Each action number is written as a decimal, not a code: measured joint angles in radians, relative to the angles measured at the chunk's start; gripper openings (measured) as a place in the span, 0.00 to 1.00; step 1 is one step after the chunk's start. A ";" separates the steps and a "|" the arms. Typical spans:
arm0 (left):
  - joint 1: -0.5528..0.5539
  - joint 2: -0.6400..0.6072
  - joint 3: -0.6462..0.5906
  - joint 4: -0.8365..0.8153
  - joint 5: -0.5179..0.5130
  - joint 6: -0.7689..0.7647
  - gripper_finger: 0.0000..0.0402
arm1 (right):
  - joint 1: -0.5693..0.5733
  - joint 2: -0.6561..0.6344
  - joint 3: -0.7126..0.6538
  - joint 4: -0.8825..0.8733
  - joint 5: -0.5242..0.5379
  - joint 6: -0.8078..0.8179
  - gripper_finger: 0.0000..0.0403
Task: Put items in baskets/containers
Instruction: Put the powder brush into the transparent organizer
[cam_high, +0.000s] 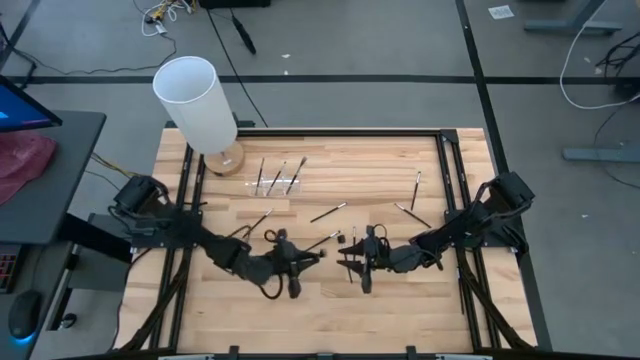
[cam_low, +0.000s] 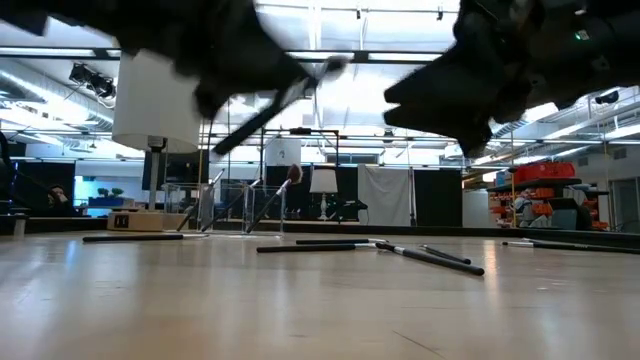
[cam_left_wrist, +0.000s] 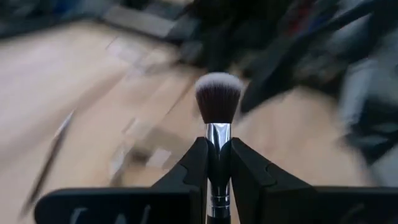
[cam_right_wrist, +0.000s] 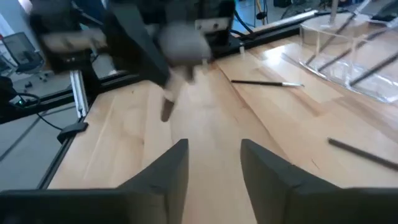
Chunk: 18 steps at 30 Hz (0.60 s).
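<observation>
Left gripper is closed on a makeup brush, clamped at the silver ferrule; the fluffy dark head projects past the fingertips. In the high view the left gripper is positioned over the table's middle, with the brush angled toward the right arm. Right gripper is held open and empty, fingers apart; from above it is seen just beside the left one. Clear holder is located near the far edge, beside the white cylinder, with three brushes standing in it. Other loose brushes are scattered on the wood between holder and grippers, and two lie further right.
</observation>
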<state>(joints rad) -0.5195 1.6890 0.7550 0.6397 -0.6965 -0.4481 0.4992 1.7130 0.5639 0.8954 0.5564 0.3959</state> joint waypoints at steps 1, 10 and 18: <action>0.009 0.000 -0.005 0.078 0.032 0.068 0.11 | 0.000 0.013 0.018 0.001 0.000 -0.010 0.40; 0.017 0.000 0.020 0.420 0.152 0.431 0.11 | 0.000 0.180 0.304 0.000 -0.023 -0.302 0.53; -0.042 0.000 0.031 0.433 0.088 0.512 0.11 | 0.005 0.213 0.439 -0.006 -0.021 -0.457 0.44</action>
<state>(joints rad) -0.5610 1.6886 0.7860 1.0728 -0.6082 0.0639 0.5045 1.9261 1.0027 0.8896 0.5351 -0.0612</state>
